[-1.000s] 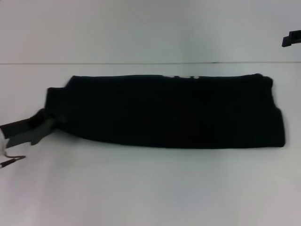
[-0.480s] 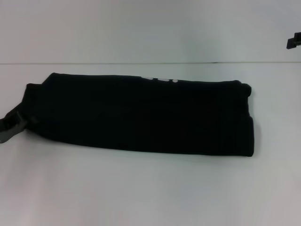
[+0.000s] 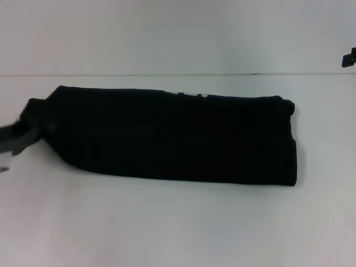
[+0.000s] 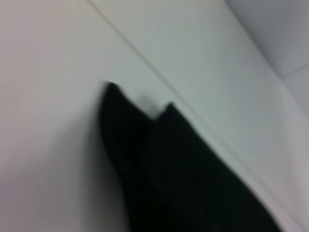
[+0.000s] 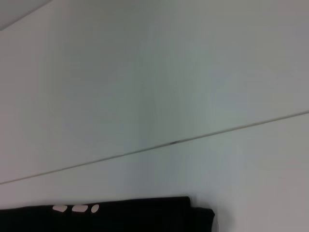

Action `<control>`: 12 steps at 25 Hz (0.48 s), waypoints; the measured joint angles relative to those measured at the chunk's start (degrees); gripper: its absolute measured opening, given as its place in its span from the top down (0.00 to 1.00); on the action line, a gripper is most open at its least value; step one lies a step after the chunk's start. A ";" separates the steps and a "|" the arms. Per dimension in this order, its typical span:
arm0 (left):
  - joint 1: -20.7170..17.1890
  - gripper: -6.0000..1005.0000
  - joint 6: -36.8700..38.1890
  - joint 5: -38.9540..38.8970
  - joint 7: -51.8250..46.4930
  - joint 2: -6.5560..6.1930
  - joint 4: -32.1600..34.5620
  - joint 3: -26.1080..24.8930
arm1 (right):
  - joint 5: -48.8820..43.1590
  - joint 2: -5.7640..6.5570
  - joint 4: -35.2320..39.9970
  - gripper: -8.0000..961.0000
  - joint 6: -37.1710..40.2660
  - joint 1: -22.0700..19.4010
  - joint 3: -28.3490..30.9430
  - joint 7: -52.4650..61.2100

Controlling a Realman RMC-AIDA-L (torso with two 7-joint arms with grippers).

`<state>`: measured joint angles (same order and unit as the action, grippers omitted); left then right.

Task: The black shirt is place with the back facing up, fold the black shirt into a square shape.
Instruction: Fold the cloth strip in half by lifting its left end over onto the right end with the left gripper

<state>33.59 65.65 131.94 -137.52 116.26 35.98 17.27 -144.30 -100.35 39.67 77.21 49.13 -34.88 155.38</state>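
Observation:
The black shirt (image 3: 172,136) lies folded into a long band across the white table (image 3: 167,222). A strip of its white lettering (image 3: 186,93) shows at the far edge. My left gripper (image 3: 28,133) is at the band's left end, shut on that corner at the left edge of the head view. The left wrist view shows the shirt's pointed folded end (image 4: 183,174). The right wrist view shows the shirt's far right corner (image 5: 120,215) with the lettering (image 5: 75,209). My right gripper (image 3: 349,57) is parked high at the far right, well away from the shirt.
A thin seam line (image 3: 167,74) runs across the table behind the shirt. White table surface surrounds the shirt on all sides.
The whole shirt has slid to the left with my left gripper pulling its left end. The right gripper has drawn further out of view at the right.

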 joint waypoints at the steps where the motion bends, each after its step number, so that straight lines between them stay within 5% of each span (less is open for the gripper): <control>1: 0.66 0.96 1.63 -0.64 -0.63 0.03 0.63 -0.05 | -0.01 0.01 0.17 0.03 0.33 -0.07 0.00 0.00; 12: 10.48 0.97 10.73 -9.12 -1.66 2.18 2.40 5.85 | 0.20 0.16 0.10 0.03 0.49 -0.69 0.01 -0.51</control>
<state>44.07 76.38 122.82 -139.18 118.45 38.38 23.12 -144.11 -100.19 39.76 77.70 48.44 -34.87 154.87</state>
